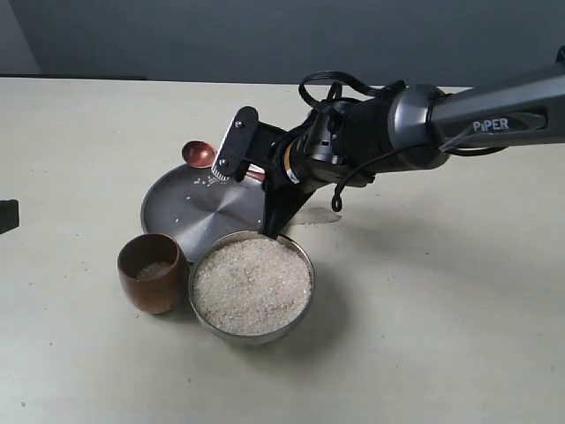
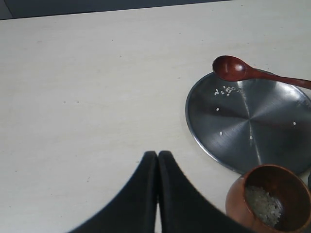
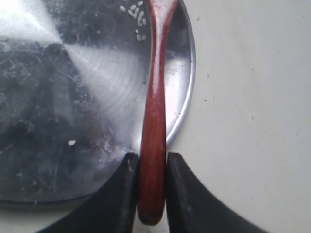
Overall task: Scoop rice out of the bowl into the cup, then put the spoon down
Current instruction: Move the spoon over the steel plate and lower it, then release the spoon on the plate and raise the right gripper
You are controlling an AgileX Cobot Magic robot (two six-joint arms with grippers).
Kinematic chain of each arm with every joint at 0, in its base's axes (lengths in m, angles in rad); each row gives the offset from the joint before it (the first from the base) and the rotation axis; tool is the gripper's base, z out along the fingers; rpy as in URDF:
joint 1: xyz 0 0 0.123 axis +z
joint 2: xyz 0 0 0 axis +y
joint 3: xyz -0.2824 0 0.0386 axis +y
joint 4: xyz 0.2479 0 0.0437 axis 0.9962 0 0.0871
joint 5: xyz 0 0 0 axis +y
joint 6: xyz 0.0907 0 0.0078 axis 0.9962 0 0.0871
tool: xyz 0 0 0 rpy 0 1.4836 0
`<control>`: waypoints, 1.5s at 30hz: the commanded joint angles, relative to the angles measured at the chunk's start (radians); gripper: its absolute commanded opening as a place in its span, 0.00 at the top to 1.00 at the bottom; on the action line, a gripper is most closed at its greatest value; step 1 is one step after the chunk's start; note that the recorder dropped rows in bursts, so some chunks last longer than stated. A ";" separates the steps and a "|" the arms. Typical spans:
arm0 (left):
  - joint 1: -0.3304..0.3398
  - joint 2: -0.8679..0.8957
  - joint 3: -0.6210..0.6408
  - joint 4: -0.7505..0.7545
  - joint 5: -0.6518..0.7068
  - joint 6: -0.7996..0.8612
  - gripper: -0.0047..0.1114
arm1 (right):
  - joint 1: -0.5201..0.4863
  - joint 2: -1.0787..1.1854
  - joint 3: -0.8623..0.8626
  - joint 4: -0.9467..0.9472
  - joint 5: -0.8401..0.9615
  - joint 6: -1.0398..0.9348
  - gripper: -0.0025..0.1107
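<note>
The dark red wooden spoon [image 1: 199,155] lies with its small oval bowl past the far rim of a flat steel plate [image 1: 190,212] and its handle running across the plate. My right gripper [image 1: 275,208] is shut on the end of the handle [image 3: 153,121], one finger on each side, just off the plate's rim [image 3: 190,73]. The steel bowl [image 1: 305,258] in front is heaped with rice [image 1: 252,284]. The brown wooden cup [image 1: 152,274] stands touching the bowl's left side, with a little rice [image 2: 262,204] inside. My left gripper [image 2: 158,154] is shut and empty over bare table, left of the plate.
A few loose grains [image 2: 224,90] lie on the plate [image 2: 252,126] near the spoon [image 2: 228,68]. The pale tabletop [image 1: 441,318] stretches to the right and front of the bowl. A dark wall runs along the table's far edge.
</note>
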 commanded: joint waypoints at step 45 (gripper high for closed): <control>-0.003 0.004 -0.008 0.005 -0.011 0.000 0.96 | -0.005 -0.787 0.300 0.200 0.339 0.247 0.98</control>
